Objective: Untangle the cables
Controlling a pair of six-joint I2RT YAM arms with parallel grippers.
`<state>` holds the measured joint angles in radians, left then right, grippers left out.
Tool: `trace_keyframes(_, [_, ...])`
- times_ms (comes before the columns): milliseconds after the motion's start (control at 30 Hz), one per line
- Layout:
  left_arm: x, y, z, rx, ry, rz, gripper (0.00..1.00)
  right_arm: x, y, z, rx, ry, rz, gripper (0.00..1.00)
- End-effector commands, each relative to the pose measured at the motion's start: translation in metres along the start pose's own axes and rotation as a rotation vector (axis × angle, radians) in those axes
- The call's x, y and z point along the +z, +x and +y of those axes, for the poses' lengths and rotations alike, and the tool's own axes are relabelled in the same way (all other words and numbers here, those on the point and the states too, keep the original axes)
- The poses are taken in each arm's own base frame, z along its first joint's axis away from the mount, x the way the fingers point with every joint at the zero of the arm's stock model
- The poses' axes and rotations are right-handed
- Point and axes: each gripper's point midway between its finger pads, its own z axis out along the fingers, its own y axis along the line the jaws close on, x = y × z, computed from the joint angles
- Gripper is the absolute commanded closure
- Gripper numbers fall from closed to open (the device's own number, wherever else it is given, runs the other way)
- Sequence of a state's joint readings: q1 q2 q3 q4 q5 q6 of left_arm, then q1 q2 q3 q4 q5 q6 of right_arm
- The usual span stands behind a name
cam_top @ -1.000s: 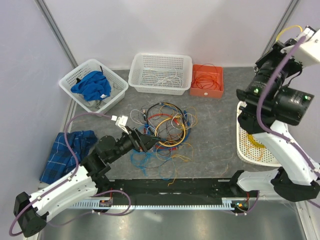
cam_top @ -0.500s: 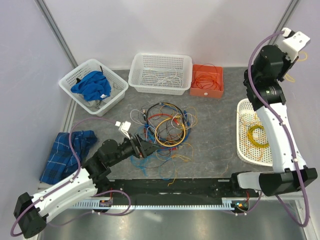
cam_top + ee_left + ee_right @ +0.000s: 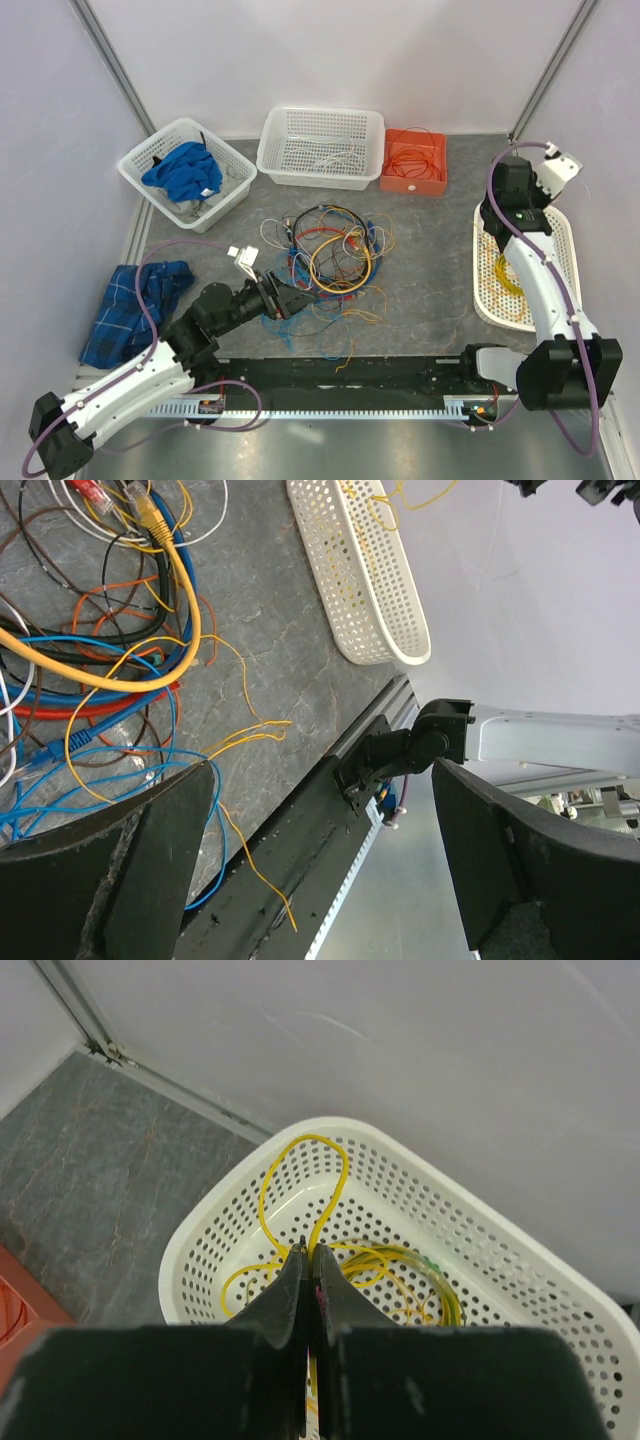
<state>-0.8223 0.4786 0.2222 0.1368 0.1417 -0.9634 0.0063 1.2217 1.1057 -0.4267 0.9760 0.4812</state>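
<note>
Jaws of the left gripper (image 3: pixel 288 299) stood wide apart with nothing between them, at the near-left edge of the cables (image 3: pixel 332 258). Thin blue strands (image 3: pixel 50 755) of the heap lay just beside one finger (image 3: pixel 150 870), and the bulk of the tangle spread away from the tips toward the far right. The thick yellow cable (image 3: pixel 150 670) looped through the heap's middle with its nearest arc running crosswise to the fingers, so I judged it the handiest strand to close on. The left arm was plainly the nearer one. The right gripper (image 3: pixel 305 1252) was clenched shut well to the right of the heap, over the white oval basket (image 3: pixel 200 1250) holding a coil of yellow wire (image 3: pixel 390 1260) — whether it pinched a strand I could not tell. Bare grey table (image 3: pixel 430 270) lay right of the heap, giving room to drag a wire out. The black rail (image 3: pixel 350 372) ran close on the heap's near side, and loose yellow ends (image 3: pixel 262 880) trailed onto it.
</note>
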Motion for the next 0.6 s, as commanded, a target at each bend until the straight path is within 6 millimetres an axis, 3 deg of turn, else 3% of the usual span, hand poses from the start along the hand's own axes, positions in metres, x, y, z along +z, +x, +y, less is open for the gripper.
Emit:
trace_keyframes(0, [0.001,0.003,-0.001,-0.033,0.000,0.014,0.03,-0.008,0.013,-0.003,0.157,-0.044,0.023,0.93])
trace_keyframes(33, [0.001,0.002,-0.002,-0.029,0.001,0.010,0.03,-0.010,0.013,-0.001,0.165,-0.065,0.027,0.82])
trace_keyframes(67, [0.001,0.001,-0.002,-0.027,0.000,0.006,0.03,-0.014,0.009,0.002,0.183,-0.106,0.025,0.60])
trace_keyframes(100, [0.001,-0.001,-0.002,-0.026,-0.003,-0.002,0.03,-0.018,0.008,0.013,0.201,-0.175,0.039,0.48])
trace_keyframes(167, [0.000,-0.006,-0.006,-0.009,-0.001,-0.015,0.03,-0.029,-0.004,0.019,0.257,-0.242,0.035,0.31])
trace_keyframes(300, [0.000,-0.019,-0.012,0.028,-0.019,-0.045,0.02,-0.060,-0.027,0.040,0.317,-0.369,0.017,0.25])
trace_keyframes(400, [-0.001,-0.027,-0.017,0.051,-0.034,-0.065,0.02,-0.097,-0.029,0.072,0.306,-0.544,0.043,0.24])
trace_keyframes(500, [-0.004,-0.043,-0.025,0.094,-0.049,-0.104,0.02,-0.162,0.002,0.126,0.175,-0.843,0.137,0.23])
trace_keyframes(567, [-0.007,-0.046,-0.015,0.112,-0.120,-0.106,0.01,-0.192,0.036,0.150,0.072,-0.970,0.194,0.22])
